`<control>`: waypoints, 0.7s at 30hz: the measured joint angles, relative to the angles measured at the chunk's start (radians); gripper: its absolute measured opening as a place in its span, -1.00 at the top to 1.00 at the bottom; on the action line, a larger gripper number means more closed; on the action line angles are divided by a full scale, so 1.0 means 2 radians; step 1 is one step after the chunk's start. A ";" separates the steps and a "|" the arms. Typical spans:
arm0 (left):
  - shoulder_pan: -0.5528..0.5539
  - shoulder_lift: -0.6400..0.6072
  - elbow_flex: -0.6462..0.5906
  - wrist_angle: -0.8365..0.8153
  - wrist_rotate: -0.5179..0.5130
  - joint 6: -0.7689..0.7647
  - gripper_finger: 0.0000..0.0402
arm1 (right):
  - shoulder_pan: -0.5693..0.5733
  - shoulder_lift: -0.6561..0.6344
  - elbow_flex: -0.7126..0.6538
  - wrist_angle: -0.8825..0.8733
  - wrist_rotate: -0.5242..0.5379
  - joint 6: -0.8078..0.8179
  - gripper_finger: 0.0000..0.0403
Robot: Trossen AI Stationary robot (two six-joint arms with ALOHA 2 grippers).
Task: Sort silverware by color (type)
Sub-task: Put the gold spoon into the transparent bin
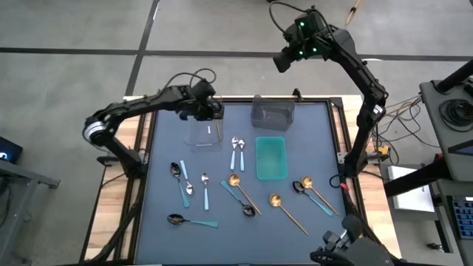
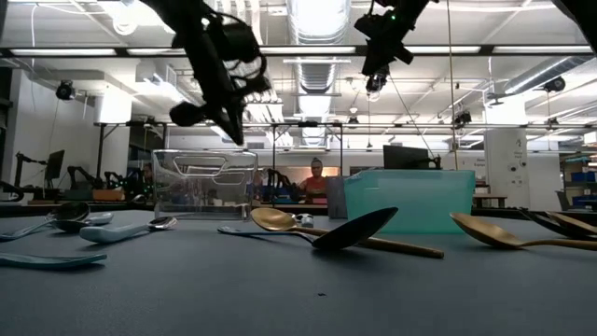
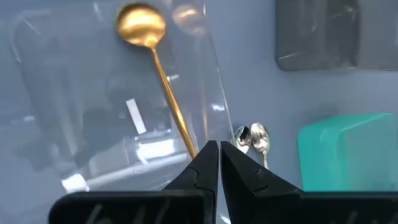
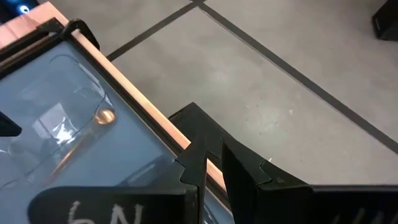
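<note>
At upper left of the high view, the left end effector is shut and empty above a gold spoon in the clear bin. Other spoons lie scattered across the table. At upper right, the right end effector hovers nearly closed, empty.

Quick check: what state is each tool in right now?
Left tool: shut and empty, above the clear bin.
Right tool: nearly shut; nothing visibly held, raised beyond the table.
</note>
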 joint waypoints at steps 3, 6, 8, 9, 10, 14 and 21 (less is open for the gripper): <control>0.000 0.033 0.022 -0.001 0.012 -0.002 1.00 | -0.003 0.000 0.000 -0.001 -0.001 0.000 0.81; 0.000 0.062 0.050 -0.016 0.012 0.028 1.00 | -0.003 0.000 0.000 0.000 -0.001 0.004 0.81; 0.004 0.079 0.067 -0.058 0.012 0.043 1.00 | -0.003 0.000 0.000 0.000 -0.001 0.017 0.81; 0.004 0.086 0.076 -0.079 0.012 0.052 1.00 | -0.003 0.000 0.000 0.000 -0.001 0.018 0.81; 0.005 0.092 0.083 -0.095 0.008 0.061 1.00 | -0.003 0.000 0.000 -0.002 -0.001 0.018 0.81; 0.005 0.103 0.095 -0.083 -0.003 0.085 1.00 | -0.003 0.000 0.000 -0.003 -0.001 0.020 0.81; 0.019 0.118 0.096 -0.060 -0.006 0.109 0.97 | -0.003 0.000 0.000 -0.001 0.001 0.035 0.81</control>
